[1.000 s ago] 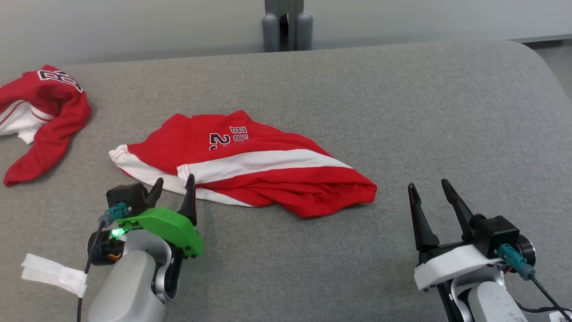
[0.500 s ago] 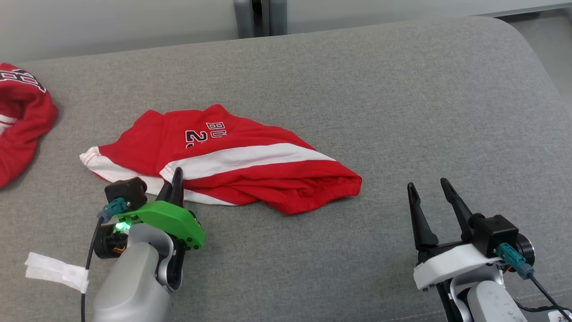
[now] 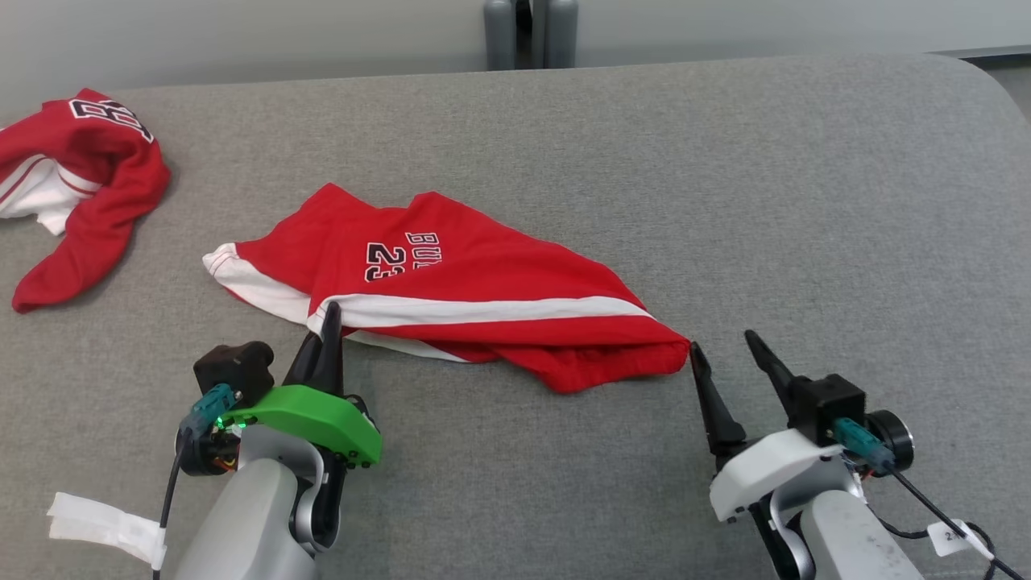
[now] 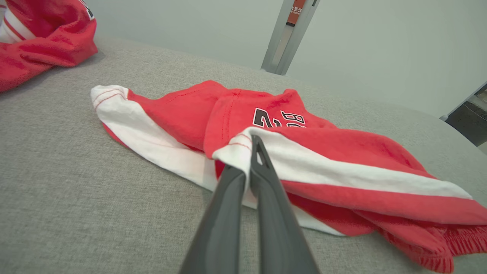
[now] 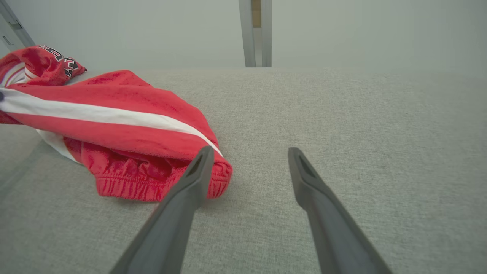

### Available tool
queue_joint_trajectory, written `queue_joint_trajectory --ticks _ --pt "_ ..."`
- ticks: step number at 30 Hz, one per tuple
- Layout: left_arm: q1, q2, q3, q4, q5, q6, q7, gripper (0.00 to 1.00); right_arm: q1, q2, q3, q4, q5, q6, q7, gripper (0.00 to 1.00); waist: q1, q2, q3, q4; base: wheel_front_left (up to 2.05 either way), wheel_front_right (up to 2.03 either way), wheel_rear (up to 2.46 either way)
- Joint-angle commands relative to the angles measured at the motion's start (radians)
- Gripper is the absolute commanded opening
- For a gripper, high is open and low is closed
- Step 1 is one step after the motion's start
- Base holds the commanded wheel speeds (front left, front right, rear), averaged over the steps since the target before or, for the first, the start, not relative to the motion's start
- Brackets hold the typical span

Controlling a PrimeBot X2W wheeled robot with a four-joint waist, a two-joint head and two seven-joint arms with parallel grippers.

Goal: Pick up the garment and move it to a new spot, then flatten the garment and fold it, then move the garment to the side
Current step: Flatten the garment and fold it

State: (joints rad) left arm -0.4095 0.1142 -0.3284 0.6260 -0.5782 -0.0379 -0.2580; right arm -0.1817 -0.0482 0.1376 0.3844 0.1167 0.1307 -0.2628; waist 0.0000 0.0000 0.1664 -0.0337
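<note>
Head view, garment (image 3: 451, 298): red shorts with white side stripes, lying rumpled on the grey counter (image 3: 725, 201), just toward 9 o'clock of centre; the waistband (image 3: 668, 354) points to 4 o'clock.
Head view, left pincer (image 3: 331, 322): at 7 o'clock, fingers pressed together on the white hem (image 3: 318, 310) at the corner nearest the robot.
Head view, right pincer (image 3: 722, 342): at 4 o'clock, fingers spread wide and holding nothing, one tip just beside the waistband.
Head view, writing: "23" and the letters "BU" in black-and-white print on the red cloth; the rest of the word folds under.
Head view, second garment (image 3: 89, 185): red, heaped at 10 o'clock, well apart; its print is partly twisted out of view.
Left wrist view, grip: the two fingers meet at centre with the white hem pinched between them; most of the cloth lies on the counter.
Left wrist view, writing: "2" and "B" show at 12 o'clock of the tips; a red sign (image 4: 298, 5) on the post (image 4: 281, 38) at 12 o'clock is too small to read.
Right wrist view, pincer: wide apart; the gathered waistband lies at 9 o'clock of the tips, with the nearer finger just beside it. Whether they touch I cannot tell.
Progress, done: by my reading, only the first grasp is made, on one corner.
Progress, left: lifting, carrying to a new spot, flattening, folding, moving aside.
</note>
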Motion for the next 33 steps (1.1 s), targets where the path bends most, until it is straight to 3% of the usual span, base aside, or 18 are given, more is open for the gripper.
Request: queue_joint_trajectory --ticks 1,8,9,10,11,12,20,33 --pt "0.018 0.008 -0.003 -0.019 0.006 0.007 -0.007 0.0 -0.036 -0.003 0.029 0.051 -0.018 0.0 0.005 1.0 0.0 0.0 0.002 0.028 0.0 0.0 0.0" --pt "0.044 0.004 -0.013 -0.092 0.002 0.024 0.006 0.0 -0.152 -0.004 0.103 0.269 -0.016 0.0 0.02 1.0 0.0 0.0 0.007 0.081 0.0 0.0 0.0" --pt "0.048 0.002 -0.016 -0.103 0.004 0.028 0.008 0.0 -0.165 -0.004 0.11 0.293 -0.011 0.0 0.018 0.48 0.0 0.0 0.006 0.087 0.0 0.0 0.0" --pt "0.051 0.004 -0.017 -0.11 0.004 0.03 0.009 0.0 -0.175 -0.004 0.113 0.31 -0.007 0.0 0.017 0.37 0.0 0.0 0.006 0.09 0.0 0.0 0.0" --pt "0.054 0.006 -0.018 -0.12 0.004 0.031 0.007 0.0 -0.19 -0.005 0.112 0.326 -0.003 0.0 0.014 0.15 0.0 0.0 0.005 0.094 0.0 0.0 0.0" --pt "0.055 0.007 -0.018 -0.127 0.003 0.031 0.007 0.0 -0.202 -0.004 0.108 0.334 -0.001 0.0 0.011 0.0 0.0 0.0 0.004 0.095 0.0 0.0 0.0" --pt "0.052 0.011 -0.024 -0.188 0.008 0.038 0.005 0.0 -0.284 -0.004 0.031 0.309 -0.059 0.0 -0.004 0.0 0.0 0.0 -0.015 0.068 0.0 0.0 0.0" --pt "0.018 -0.029 -0.066 -0.347 0.017 0.041 0.0 0.0 -0.302 -0.003 -0.215 0.054 -0.236 -0.001 -0.003 0.0 0.0 0.0 -0.035 -0.006 0.0 0.0 0.0"
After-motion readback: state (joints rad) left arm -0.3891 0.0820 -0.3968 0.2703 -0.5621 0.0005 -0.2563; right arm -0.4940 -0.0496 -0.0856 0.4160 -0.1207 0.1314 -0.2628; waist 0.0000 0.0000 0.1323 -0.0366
